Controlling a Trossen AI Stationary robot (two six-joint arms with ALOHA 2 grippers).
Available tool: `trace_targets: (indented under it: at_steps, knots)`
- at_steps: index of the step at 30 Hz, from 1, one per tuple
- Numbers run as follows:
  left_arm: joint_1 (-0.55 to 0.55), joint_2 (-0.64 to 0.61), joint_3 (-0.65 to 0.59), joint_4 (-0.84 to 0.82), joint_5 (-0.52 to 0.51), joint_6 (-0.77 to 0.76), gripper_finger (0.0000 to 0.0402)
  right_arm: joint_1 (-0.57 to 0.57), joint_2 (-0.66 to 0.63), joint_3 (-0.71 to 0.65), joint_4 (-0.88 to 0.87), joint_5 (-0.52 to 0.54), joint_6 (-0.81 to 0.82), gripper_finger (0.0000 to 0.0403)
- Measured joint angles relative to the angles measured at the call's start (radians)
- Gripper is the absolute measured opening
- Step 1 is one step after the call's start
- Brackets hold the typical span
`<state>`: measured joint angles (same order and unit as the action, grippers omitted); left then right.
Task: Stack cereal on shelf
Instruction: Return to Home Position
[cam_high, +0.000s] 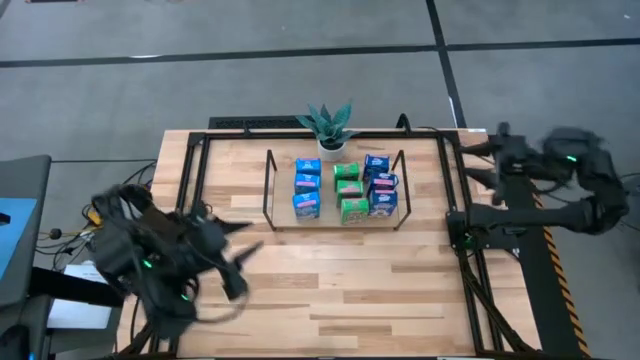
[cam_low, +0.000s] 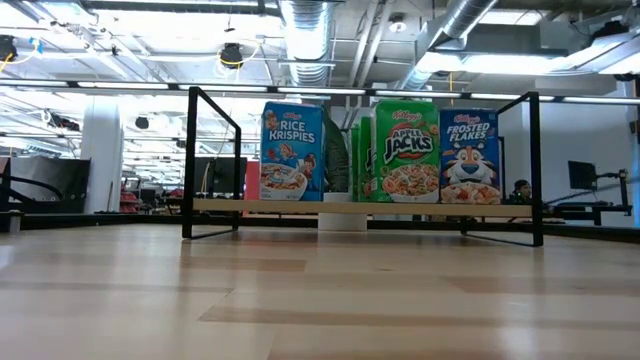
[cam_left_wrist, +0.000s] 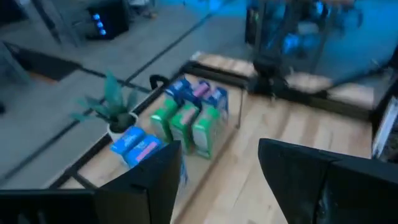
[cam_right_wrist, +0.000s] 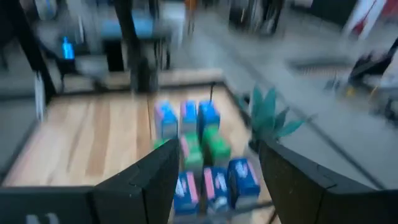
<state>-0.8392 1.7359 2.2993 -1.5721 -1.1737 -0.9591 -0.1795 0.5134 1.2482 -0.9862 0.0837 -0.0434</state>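
Now, left gripper (cam_left_wrist: 219, 149) and right gripper (cam_right_wrist: 217, 149) gape empty; draw both home wide of shelf (cam_high: 268, 192) and 9 cereal boxes (cam_high: 350, 190)

Slatted light-wood desk (cam_high: 350, 290) carries low light-wood shelf in black wire frame (cam_high: 283, 208), toward the far edge. On shelf, upright, three rows: small blue cardboard cereal boxes (cam_high: 307, 188) left and right, bright green cardboard cereal boxes (cam_high: 349, 190) middle. Spiky green plant in white pot (cam_high: 330, 128) just behind shelf.
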Motion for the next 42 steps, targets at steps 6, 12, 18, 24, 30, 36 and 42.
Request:
trace_targets:
  at_steps: [6,12,18,24,30,36,42]
  knots:
    - [-0.003,-0.268,-0.385,0.007,-0.05,-0.203,0.0203,0.0,-0.304,-0.257,0.123,-0.006,0.114,0.0245]
    - [-0.018,-0.598,-0.969,0.126,-0.064,-0.591,0.0203,0.0,-0.51,-0.458,0.146,-0.006,0.254,0.0245]
    - [-0.064,-0.916,-1.489,0.569,-0.049,-0.579,0.0203,0.003,-0.481,-0.545,0.111,-0.072,0.308,0.0245]
    - [-0.121,-1.239,-1.855,0.809,-0.058,-0.598,0.0203,0.002,-0.508,-0.653,0.173,-0.112,0.346,0.0245]
    - [-0.158,-1.522,-2.054,0.921,-0.082,-0.539,0.0203,0.002,-0.509,-0.658,0.284,-0.112,0.468,0.0245]
    - [-0.172,-1.678,-2.118,0.978,-0.099,-0.337,0.0203,0.013,-0.509,-0.824,0.613,-0.134,0.446,0.0245]
    - [-0.183,-1.732,-2.115,0.96,-0.019,-0.209,0.0203,0.072,-0.509,-0.974,0.863,-0.165,0.44,0.0245]
